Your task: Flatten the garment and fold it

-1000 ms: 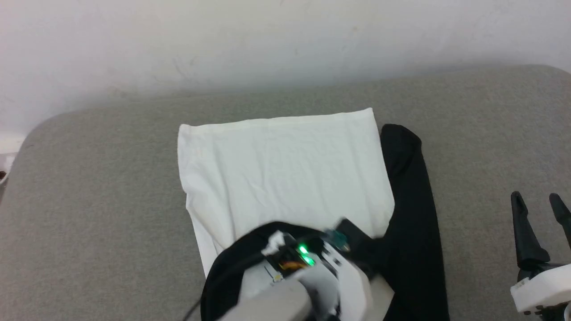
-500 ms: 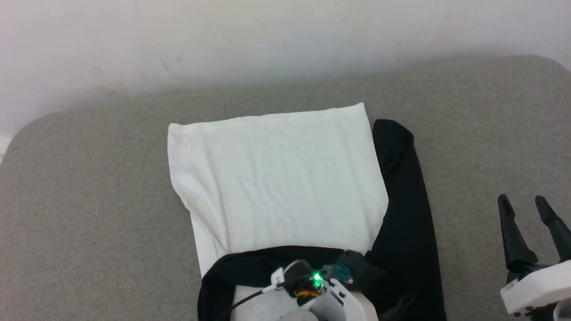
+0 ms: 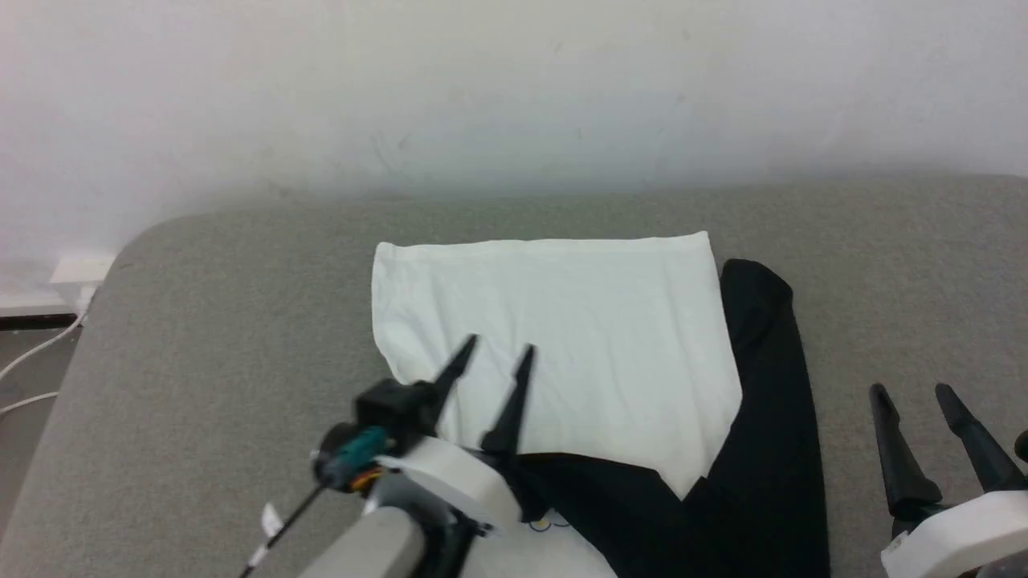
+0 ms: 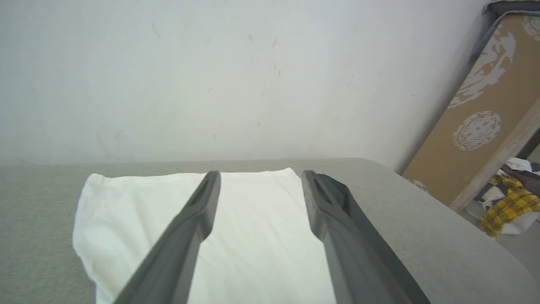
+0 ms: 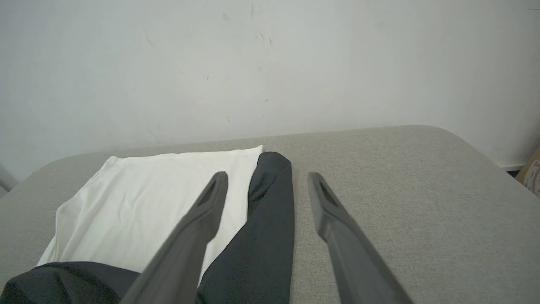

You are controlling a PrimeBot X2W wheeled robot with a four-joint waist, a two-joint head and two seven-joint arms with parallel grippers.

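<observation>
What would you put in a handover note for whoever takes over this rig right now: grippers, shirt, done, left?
Left gripper: open, empty, over the near left side of the shirt.
Right gripper: open, empty, off to its right.
Shirt: white torso flat on the grey cushion; one black sleeve folded across its near end, the other sleeve straight along its right edge.
Done: flattening, first sleeve.
Left: fold in the second sleeve, then the torso.
</observation>
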